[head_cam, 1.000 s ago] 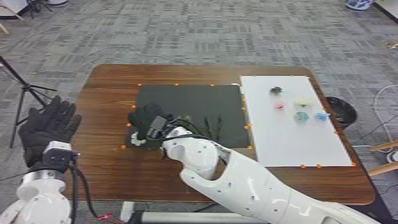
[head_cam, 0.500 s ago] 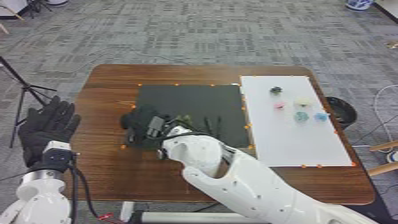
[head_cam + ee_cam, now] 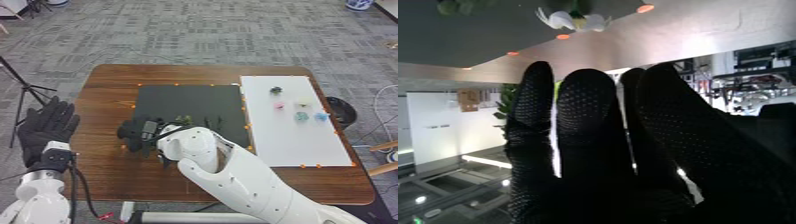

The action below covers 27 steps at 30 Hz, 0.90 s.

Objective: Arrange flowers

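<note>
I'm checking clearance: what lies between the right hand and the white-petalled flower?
The right wrist view shows an orange marker and bare brown tabletop between the right hand and the flower.

No text I can read in either view. In my right wrist view, a white, flat, smooth wall panel [image 3: 433, 142] carries small dark marks in short rows, maybe lettering, too small to make out. More thin marks beside a brown rectangular patch [image 3: 467, 102] on that panel, also too small to read.
</note>
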Tool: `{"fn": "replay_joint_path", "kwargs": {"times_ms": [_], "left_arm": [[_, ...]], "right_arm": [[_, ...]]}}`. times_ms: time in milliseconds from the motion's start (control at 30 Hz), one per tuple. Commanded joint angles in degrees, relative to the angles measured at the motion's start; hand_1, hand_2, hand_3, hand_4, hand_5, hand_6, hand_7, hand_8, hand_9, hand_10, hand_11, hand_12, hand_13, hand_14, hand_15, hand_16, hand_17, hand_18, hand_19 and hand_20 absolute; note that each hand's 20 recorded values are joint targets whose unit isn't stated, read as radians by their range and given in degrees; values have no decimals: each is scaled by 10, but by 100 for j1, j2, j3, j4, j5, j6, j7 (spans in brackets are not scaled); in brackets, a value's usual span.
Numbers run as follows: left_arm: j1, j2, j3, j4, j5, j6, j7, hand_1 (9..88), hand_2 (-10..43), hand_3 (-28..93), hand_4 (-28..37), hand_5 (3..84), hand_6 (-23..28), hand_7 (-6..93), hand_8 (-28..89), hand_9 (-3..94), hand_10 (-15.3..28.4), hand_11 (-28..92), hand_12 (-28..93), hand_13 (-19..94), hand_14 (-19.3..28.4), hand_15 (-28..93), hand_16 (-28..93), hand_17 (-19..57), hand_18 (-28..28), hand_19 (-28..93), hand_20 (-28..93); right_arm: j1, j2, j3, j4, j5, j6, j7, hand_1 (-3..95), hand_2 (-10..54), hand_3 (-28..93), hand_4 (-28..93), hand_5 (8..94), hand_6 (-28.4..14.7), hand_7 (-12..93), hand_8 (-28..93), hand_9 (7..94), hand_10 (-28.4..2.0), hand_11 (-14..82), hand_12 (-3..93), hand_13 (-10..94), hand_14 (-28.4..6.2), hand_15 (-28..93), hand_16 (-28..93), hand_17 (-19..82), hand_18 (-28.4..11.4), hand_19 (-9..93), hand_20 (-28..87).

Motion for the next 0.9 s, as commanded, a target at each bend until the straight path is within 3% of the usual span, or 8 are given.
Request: {"fn": "replay_joint_path", "kwargs": {"times_ms": [33,133,467,767,900], "left_arm": [[14,55,50,-1,-7,10,57,229,183,709,-283,433,70,130,-100,351,139,204,79,263,121,248,-61,-47,109,245,113],[-3,16,49,-3,18,-16,-29,229,183,709,-283,433,70,130,-100,352,139,204,79,262,121,248,-61,-47,109,245,113],[125,-6,-44,-34,18,-21,20,229,183,709,-283,432,69,130,-99,351,138,203,80,261,121,247,-59,-48,109,245,113],[143,-21,-35,-34,36,-44,0,229,182,710,-283,432,70,129,-100,351,138,204,80,261,123,249,-58,-48,109,245,113],[145,12,-26,-37,21,-3,-14,230,182,709,-283,432,70,128,-99,350,138,204,80,260,125,254,-57,-48,109,245,113]], "right_arm": [[141,-168,35,161,-519,-615,-42,433,61,865,-233,453,-39,140,-121,395,-105,154,75,604,-100,753,371,263,-214,755,374],[216,-218,-26,229,-689,-775,72,429,76,865,-235,460,-38,141,-120,404,-104,156,75,608,-106,765,362,264,-217,758,374],[314,-72,-245,93,-614,-658,662,408,92,864,-207,499,-46,135,-116,442,-123,154,86,625,-121,794,315,274,-235,773,373],[301,-26,-233,-65,-324,-588,697,395,76,853,-204,525,-46,136,-112,489,-140,157,111,634,-123,801,300,282,-238,776,367],[307,12,-280,-184,-7,-321,895,402,40,858,-204,515,-23,156,-115,487,-151,151,125,632,-125,803,302,281,-236,766,352]]}}
